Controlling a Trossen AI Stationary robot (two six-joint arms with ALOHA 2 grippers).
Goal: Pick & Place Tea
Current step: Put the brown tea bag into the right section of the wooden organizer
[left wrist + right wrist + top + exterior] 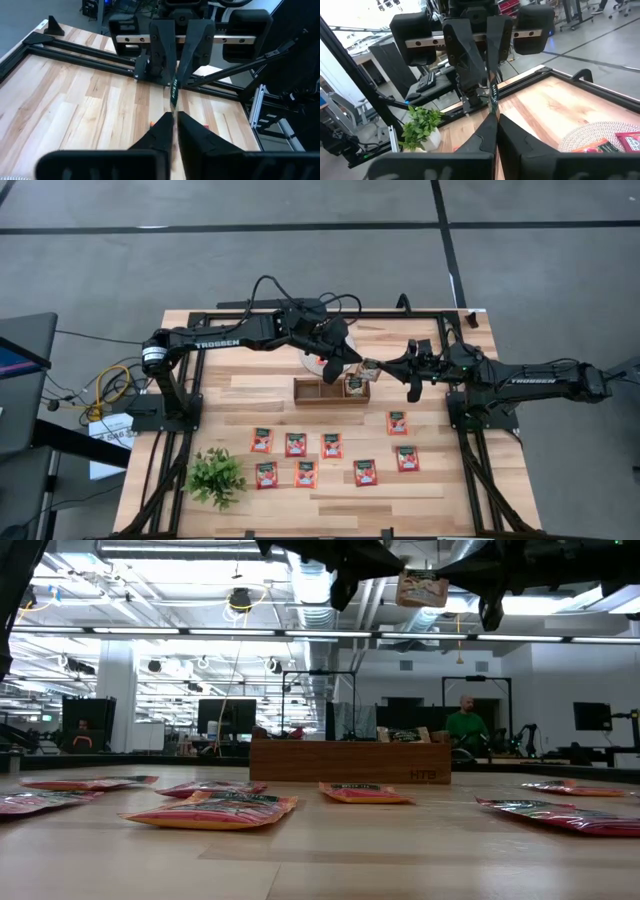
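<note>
Nearest the low camera, flat red-orange square tea sachets lie scattered on the pale wooden table, with a small green potted plant at the front left corner. Behind them stands the long brown wooden three-compartment tray.

Above the tray both arms meet in mid-air. The right hand pinches one edge of a green-topped sachet, while the left hand, at the opposite edge, is opening its fingers; each wrist camera sees it edge-on between the two pairs of fingers. This looks like a hand-over, done over the tray so the sachet can be dropped into a compartment. A round pale woven mat lies behind the tray, bearing more sachets.
</note>
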